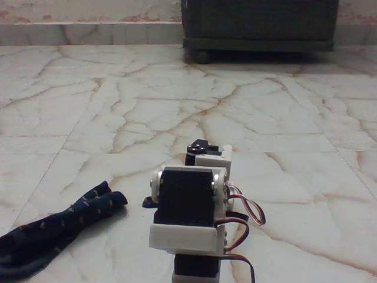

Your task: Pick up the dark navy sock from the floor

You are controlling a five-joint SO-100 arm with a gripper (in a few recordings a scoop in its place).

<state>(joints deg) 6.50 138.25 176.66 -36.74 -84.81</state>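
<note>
1. Arm [191, 218]: white and black, seen from behind in the fixed view, folded low; red, white and black wires loop off its right side.
2. Gripper [203, 152]: tucked beyond the arm's servo blocks; whether the jaws stand wide or narrow cannot be told.
3. Sock [53, 230]: dark navy, flecked tan; lies limp on the floor, down and left of the gripper, apart from it.
4. Floor [283, 112]: cream marble, reddish veins.
5. Cabinet [259, 23]: dark, well beyond the gripper.
</note>
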